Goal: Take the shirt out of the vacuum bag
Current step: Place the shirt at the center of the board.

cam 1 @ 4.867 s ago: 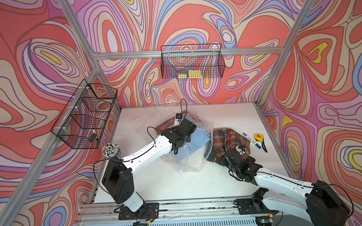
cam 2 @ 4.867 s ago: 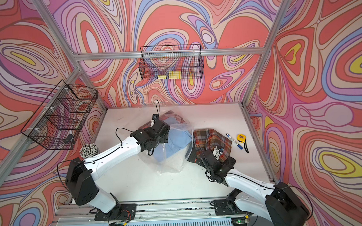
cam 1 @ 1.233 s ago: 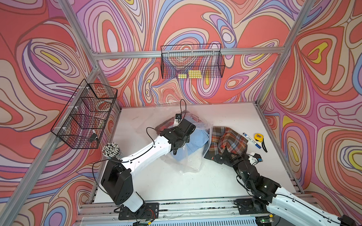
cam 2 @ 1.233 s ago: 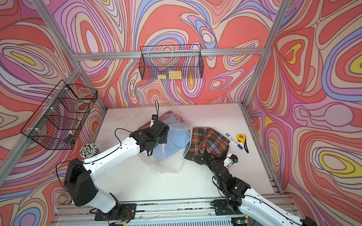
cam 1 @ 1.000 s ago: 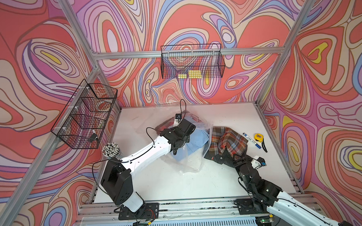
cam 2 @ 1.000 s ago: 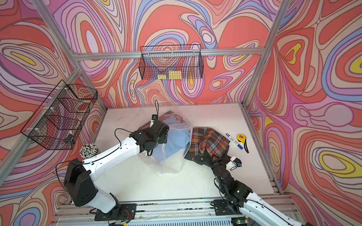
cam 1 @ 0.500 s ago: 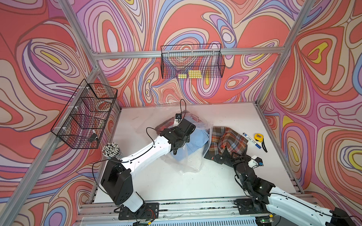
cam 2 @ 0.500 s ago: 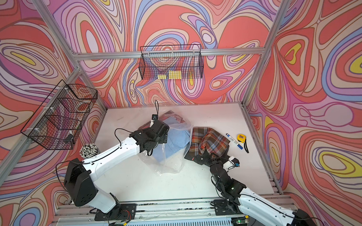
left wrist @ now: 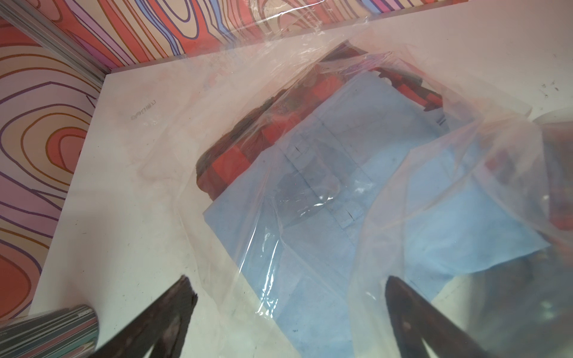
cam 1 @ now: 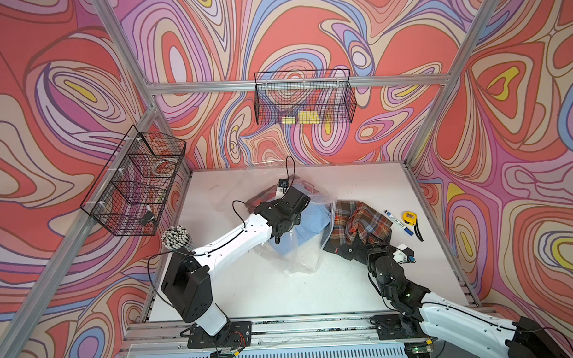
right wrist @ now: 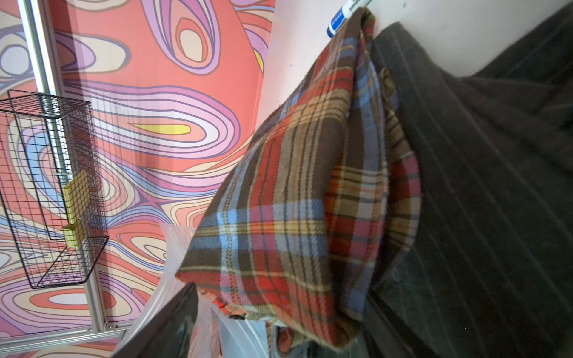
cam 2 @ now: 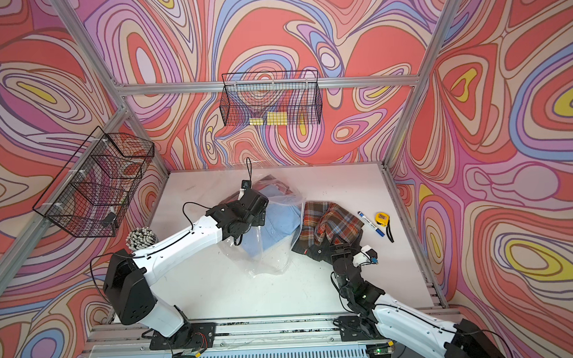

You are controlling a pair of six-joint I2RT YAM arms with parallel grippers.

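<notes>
Vacuum bag (cam 1: 297, 255): lies crumpled at the centre of the tabletop (cam 1: 249, 292), its clear film loose, with a blue shirt (cam 1: 309, 223) and a red-and-black garment (left wrist: 235, 155) inside it.

Left end effector (left wrist: 288, 280): hovers over the bag with jaws spread wide, holding nothing.

Plaid shirt (cam 1: 362, 219): lies outside the bag, bunched between the bag and the right edge of the tabletop, its left border just beside the film.

Right end effector (cam 1: 376, 247): sits at the shirt's near hem. Jaws stand wide, with a fold of plaid between them that does not look pinched.

Marker (cam 1: 398, 222) and tape measure (cam 1: 409, 217): rest just beyond the shirt, near the right edge.

Hazards, as judged:
- A jaw of the right end effector may catch the hem on withdrawal and drag the shirt toward the front edge
- Any sideways shove of the shirt may push the marker and tape measure toward the right edge
- If the left end effector closes here, it may nip the slick film together with the blue shirt and shift the whole bag
</notes>
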